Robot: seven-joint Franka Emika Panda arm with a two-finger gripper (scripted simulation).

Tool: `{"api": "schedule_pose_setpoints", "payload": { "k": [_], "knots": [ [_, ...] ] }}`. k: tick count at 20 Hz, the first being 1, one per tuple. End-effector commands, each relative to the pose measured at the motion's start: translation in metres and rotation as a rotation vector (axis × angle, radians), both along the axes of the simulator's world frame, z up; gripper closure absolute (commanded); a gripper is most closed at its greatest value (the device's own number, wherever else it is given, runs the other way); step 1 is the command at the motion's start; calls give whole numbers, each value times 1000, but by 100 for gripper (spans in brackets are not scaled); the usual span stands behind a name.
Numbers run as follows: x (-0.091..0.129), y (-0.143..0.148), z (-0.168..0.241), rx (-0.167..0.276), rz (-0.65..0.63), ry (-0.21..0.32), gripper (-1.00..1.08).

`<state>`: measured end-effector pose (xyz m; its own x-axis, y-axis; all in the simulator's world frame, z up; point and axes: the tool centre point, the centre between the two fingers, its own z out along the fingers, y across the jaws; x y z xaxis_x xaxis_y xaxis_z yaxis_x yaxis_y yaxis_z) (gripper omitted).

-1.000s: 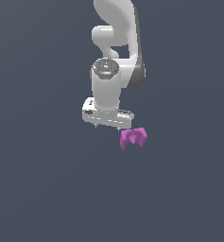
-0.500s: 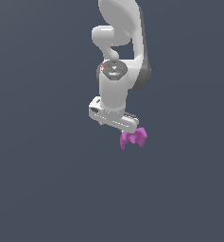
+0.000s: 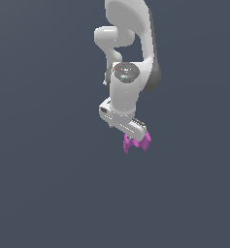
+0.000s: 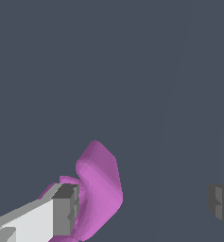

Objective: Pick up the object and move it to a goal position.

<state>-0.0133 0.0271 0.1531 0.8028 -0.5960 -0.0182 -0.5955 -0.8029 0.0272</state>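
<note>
The object [image 3: 136, 143] is a small magenta-purple lumpy shape with lobes, lying on the dark grey ground. The white arm reaches down from above, and its gripper [image 3: 136, 137] sits right over the object and hides the object's upper part. In the wrist view the gripper [image 4: 144, 208] is open, its two grey fingertips [image 4: 66, 210] far apart. The object [image 4: 100, 189] lies between them, close against one finger, with a wide gap to the other. Whether it touches that finger I cannot tell.
The ground [image 3: 48, 193] is a plain dark grey surface all around. No other objects or markers show in either view.
The gripper has moved toward the exterior view's right and a little down the picture, closing in over the object. The object has stayed where it was.
</note>
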Motion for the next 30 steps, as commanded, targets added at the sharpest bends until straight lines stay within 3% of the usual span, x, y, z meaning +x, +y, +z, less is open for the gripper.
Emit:
{"api": "schedule_pose_setpoints", "payload": {
  "k": [1,30],
  "knots": [
    [0,6,-1,-1,-59,-3,-92],
    [1,71,-7,-2,-688,-31,-92]
  ]
}}
